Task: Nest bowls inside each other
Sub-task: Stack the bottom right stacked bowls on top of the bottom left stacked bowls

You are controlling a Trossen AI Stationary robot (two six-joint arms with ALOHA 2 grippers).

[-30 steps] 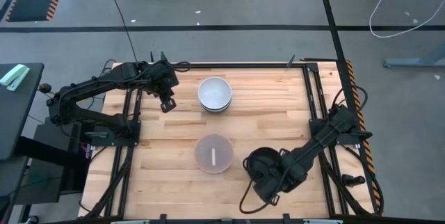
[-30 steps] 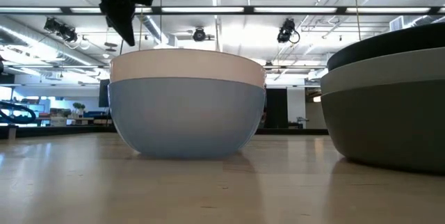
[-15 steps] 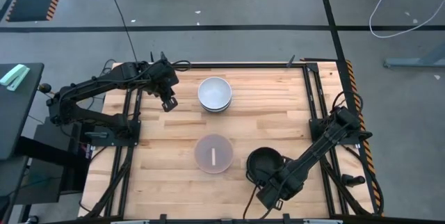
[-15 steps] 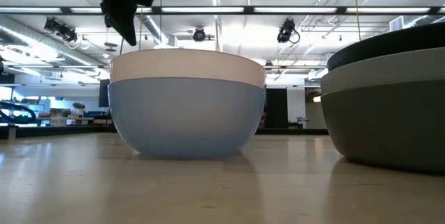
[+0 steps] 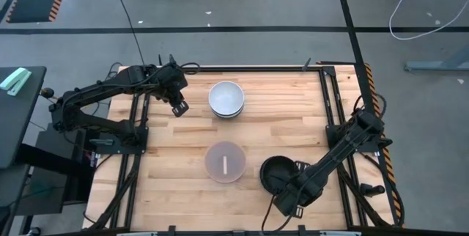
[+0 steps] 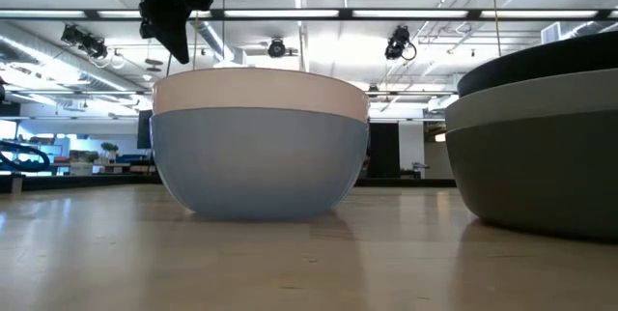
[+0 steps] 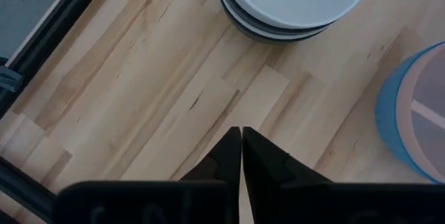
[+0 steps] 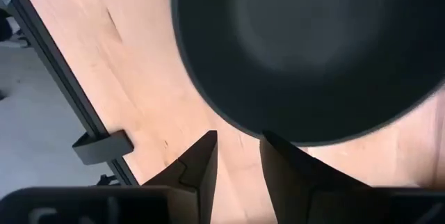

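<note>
**A:** Right wrist view first, since that's the arm near the action. The right gripper (image 8: 238,156) has its two fingers parted by a narrow gap with nothing between them, hanging just off the rim of the black bowl (image 8: 309,50). Bare wood shows between the tips.

**B:** Yep, the high view agrees. The right gripper (image 5: 288,205) sits at the near edge of the table (image 5: 293,122), just beside the black bowl (image 5: 278,171), not touching it as far as I can see. What's under that bowl?

**A:** In the low view it's the top of a stack (image 6: 541,147): black rim on top, a pale grey bowl under it, then a darker grey one on the wood.

**B:** And the left gripper (image 7: 241,144)?

**A:** Fingers pressed together, empty, held above the wood. From above, the left gripper (image 5: 178,108) is up by the far-left part of the table, near the white-topped stack (image 5: 226,99) but apart from it.

**B:** That stack shows a white bowl over darker rims in the left wrist view.

**A:** Last one: the salmon-pink bowl (image 5: 225,160) sits inside the blue bowl (image 6: 259,171), middle of the table, just left of the black-topped stack.
</note>
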